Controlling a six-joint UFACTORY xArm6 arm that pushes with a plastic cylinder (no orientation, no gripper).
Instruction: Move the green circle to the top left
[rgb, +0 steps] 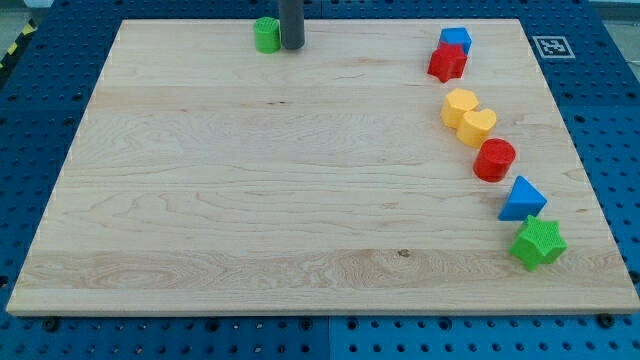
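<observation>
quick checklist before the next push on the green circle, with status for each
1. My tip sits right of the green circle, touching or nearly: ok.
2. Actual contact: cannot tell.
3. Path along the top edge toward the view's left has no blocks: ok.
4. Circle already in the top left corner of the board: not ok, it is partway.
5. Other blocks, like the red star, well away: ok.
</observation>
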